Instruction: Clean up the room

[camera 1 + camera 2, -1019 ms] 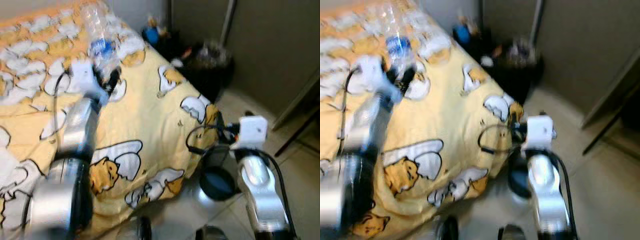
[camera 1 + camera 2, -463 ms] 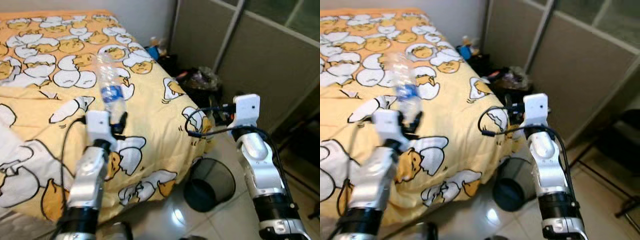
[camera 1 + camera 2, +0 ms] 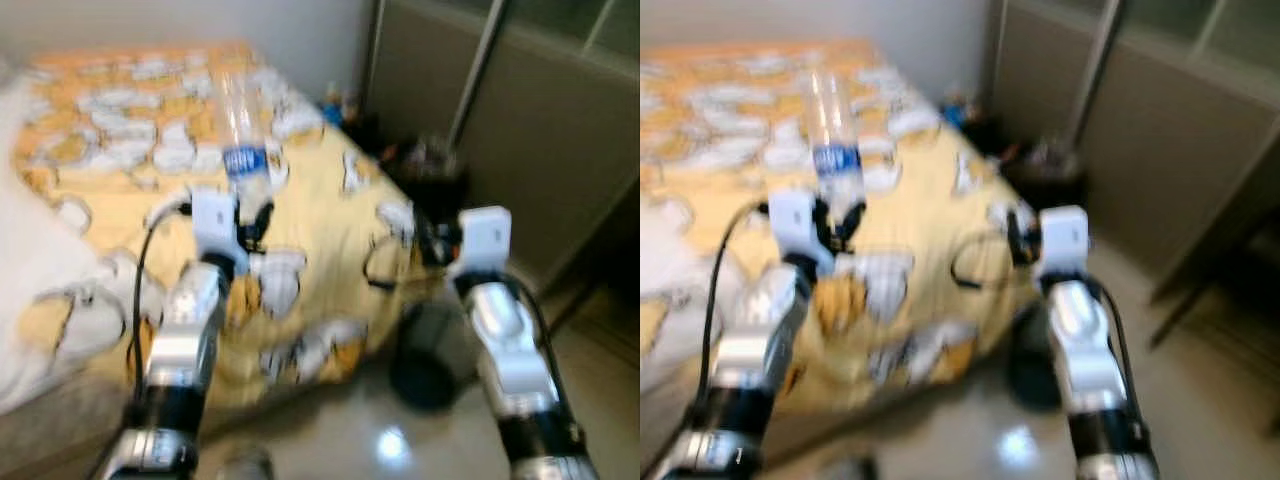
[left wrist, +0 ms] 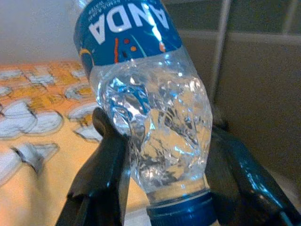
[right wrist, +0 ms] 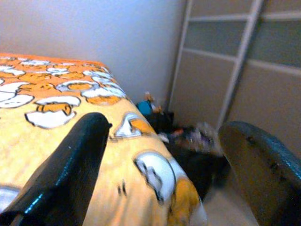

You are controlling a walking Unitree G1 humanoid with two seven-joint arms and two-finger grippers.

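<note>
L tool [image 4: 164,188] is clamped on a crushed clear plastic bottle [image 3: 243,150] w/ blue label, held upright above the bed [image 3: 110,160]. Wrist view shows the blue cap [image 4: 181,213] down between the black fingers [image 4: 106,165], which pinch the crumpled neck end. R tool [image 5: 164,160] is empty, fingers spread wide, raised at the bed's corner and pointing toward the far corner clutter.

Risks, judged from here:
- Bottle is thin and already crushed, grip is low near the cap — body could flex and pivot or slip out if the arm swings.
- Head views are blurred, so the camera is prob in motion; aiming a drop while moving could miss the bin.
- Black wire bin [image 3: 430,345] sits on the floor just beside the bed corner, below and between the arms; R forearm is close over it and could block or knock it.
- Cables loop at both wrists — could snag on bedding.

Surface/room: bed has a yellow-orange cover w/ egg cartoon print, white bedding [image 3: 30,290] bunched at the L edge. Floor is glossy pale tile w/ a light glare. Grey sliding panels [image 3: 560,130] along the R side, plain wall behind the bed. Dark pile of bags/items [image 3: 425,165] in the corner beyond the bed, incl. something blue; too blurred to ID.
</note>
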